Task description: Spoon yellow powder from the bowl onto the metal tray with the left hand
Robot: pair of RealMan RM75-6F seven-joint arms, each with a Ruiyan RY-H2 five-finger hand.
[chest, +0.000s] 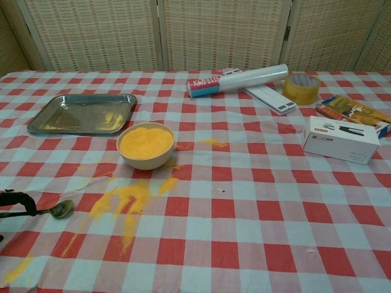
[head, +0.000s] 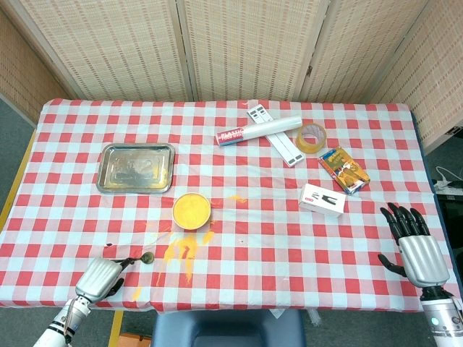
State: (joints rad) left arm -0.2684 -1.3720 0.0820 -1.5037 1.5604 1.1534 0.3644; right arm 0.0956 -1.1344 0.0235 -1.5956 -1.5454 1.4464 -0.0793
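Beyond the left hand [head: 100,277] lie spilled yellow powder [chest: 125,204] on the checked cloth, then the bowl [head: 192,210] of powder, with the metal tray [head: 137,168] further off and to the left, nothing tall between them. The hand sits at the near table edge [head: 217,306], open cloth to its right. Its fingers [chest: 15,199] curl at the handle of the spoon [chest: 52,210], though whether they grip it I cannot tell; the right hand [head: 416,247] rests spread and empty.
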